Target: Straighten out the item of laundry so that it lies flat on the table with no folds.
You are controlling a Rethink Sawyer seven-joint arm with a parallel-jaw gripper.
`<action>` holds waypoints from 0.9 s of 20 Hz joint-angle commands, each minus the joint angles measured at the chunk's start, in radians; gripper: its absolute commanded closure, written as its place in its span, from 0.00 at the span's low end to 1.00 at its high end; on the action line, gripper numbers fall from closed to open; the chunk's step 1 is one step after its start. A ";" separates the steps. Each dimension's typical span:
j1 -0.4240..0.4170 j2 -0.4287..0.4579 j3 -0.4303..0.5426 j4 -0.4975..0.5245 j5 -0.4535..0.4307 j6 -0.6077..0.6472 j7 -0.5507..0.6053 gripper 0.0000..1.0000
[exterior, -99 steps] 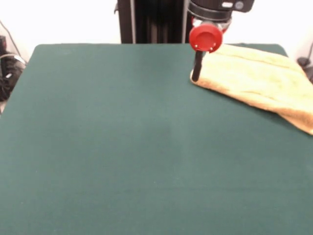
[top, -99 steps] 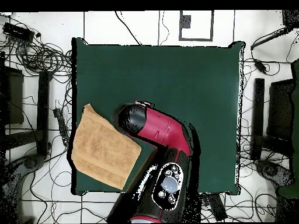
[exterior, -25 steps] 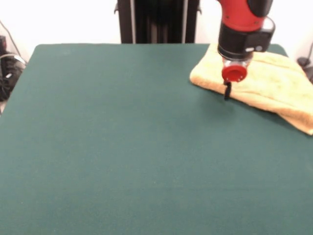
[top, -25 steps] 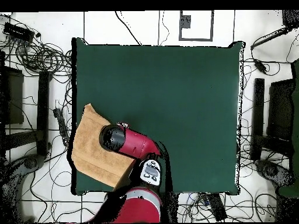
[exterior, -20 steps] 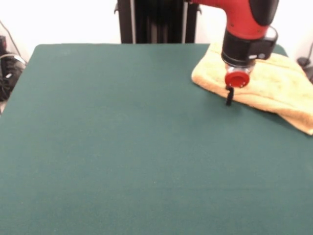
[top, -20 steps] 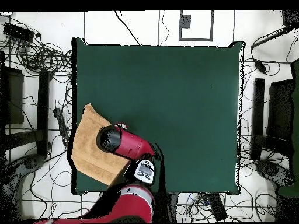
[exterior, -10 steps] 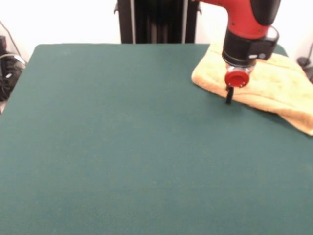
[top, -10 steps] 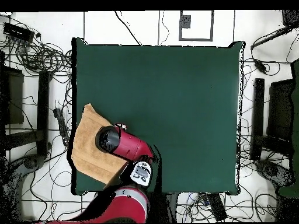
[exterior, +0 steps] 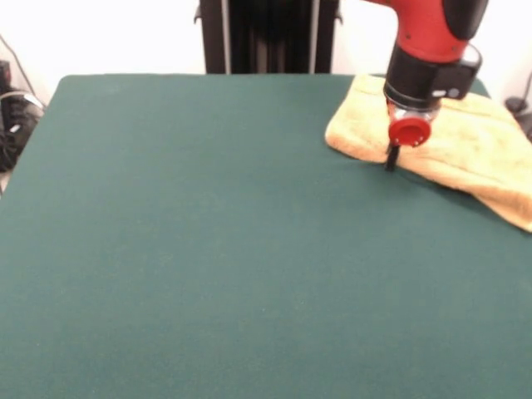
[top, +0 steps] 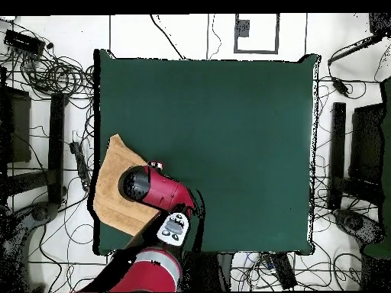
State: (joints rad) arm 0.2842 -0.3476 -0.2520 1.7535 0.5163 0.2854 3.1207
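The orange-tan towel lies at the table's far right corner in the front view, folded double with a thick rounded edge on its left. Its right end reaches the table's edge. In the overhead view the towel lies at the lower left, partly under the arm. My gripper hangs from the red arm and its black tip stands at the towel's near edge, touching or just above it. The frames do not show whether it is open or shut. The dark green table is far bigger than the towel.
The black pedestal stands at the table's far side. The red arm reaches over the towel from the bottom of the overhead view. Cables and stands lie on the floor round the table.
Five seconds ago the gripper stood at the towel's left corner; it has moved right along the near edge. Over the last second it crept slightly further right and back. The towel has barely shifted.
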 commanded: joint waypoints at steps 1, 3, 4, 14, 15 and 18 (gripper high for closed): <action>0.014 0.079 0.022 -0.054 -0.068 0.084 -0.001 1.00; -0.006 0.072 0.000 -0.078 -0.108 0.104 -0.040 1.00; -0.022 0.068 -0.014 -0.090 -0.133 0.116 -0.062 1.00; -0.210 0.010 -0.018 -0.131 -0.342 0.176 -0.172 1.00; -0.225 -0.002 -0.012 -0.129 -0.359 0.183 -0.178 1.00; -0.264 -0.033 0.001 -0.124 -0.410 0.203 -0.188 1.00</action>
State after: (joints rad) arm 0.1352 -0.3508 -0.2387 1.6502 0.2246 0.4373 3.1207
